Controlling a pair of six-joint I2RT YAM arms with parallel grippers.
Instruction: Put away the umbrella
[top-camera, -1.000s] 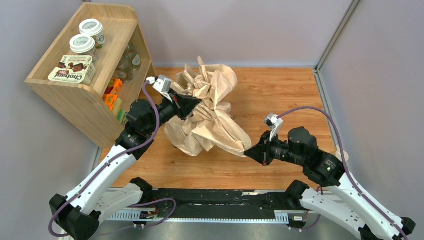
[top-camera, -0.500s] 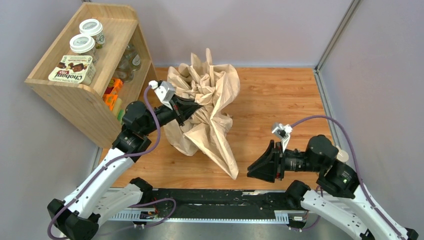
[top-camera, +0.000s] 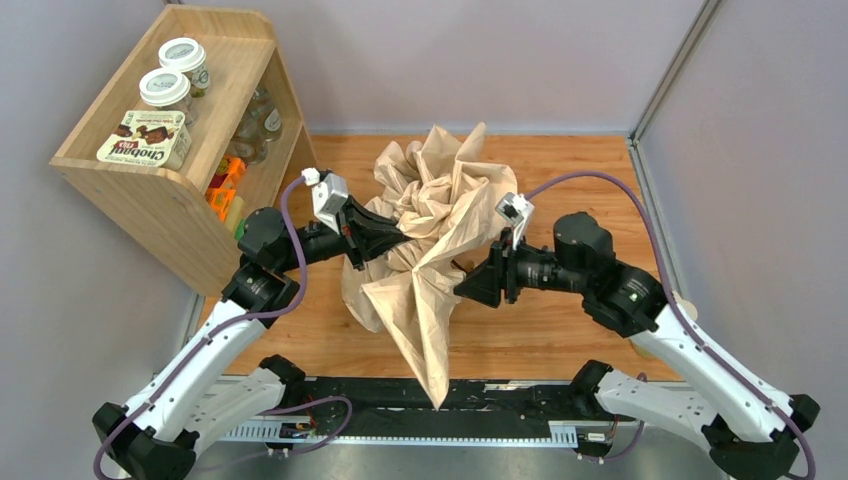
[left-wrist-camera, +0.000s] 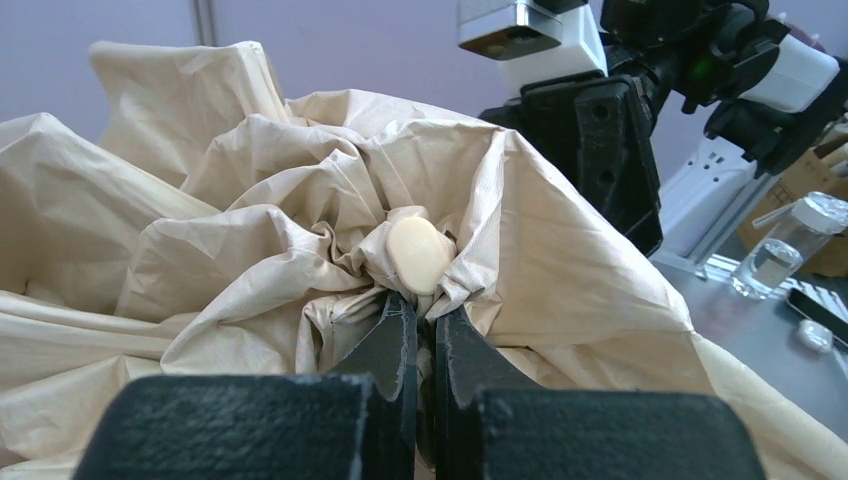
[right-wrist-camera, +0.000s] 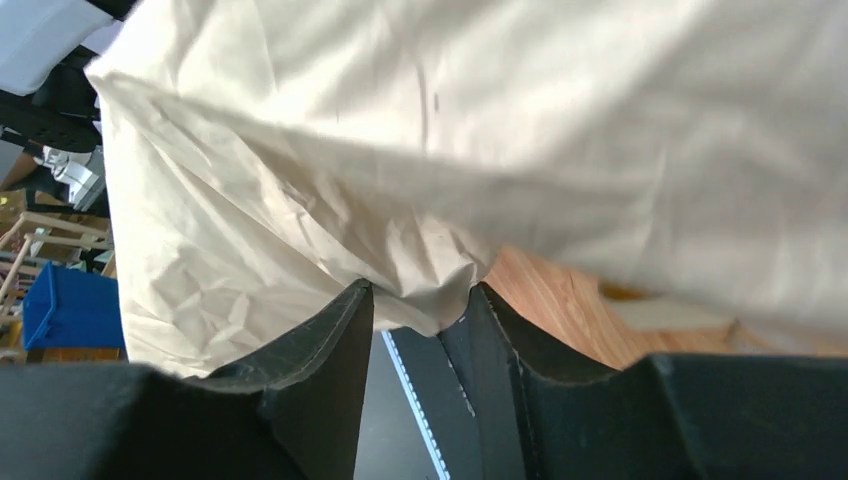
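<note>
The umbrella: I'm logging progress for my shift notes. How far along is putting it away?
Done: little; the pale peach-beige fabric umbrella is crumpled, not spread, but its canopy hangs loose above the wooden table. In hand: the left gripper pinches the fabric just below a cream oval cap; the right gripper stands open around a hanging fold. Left: gathering, wrapping and stowing it.

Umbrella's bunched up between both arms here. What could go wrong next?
1. The left end effector seems to pinch only fabric below the cream cap; the umbrella may slip out.
2. The right end effector is open around a loose fold; closing may just bunch cloth.
3. One flap hangs over the near rail and could snag.
</note>
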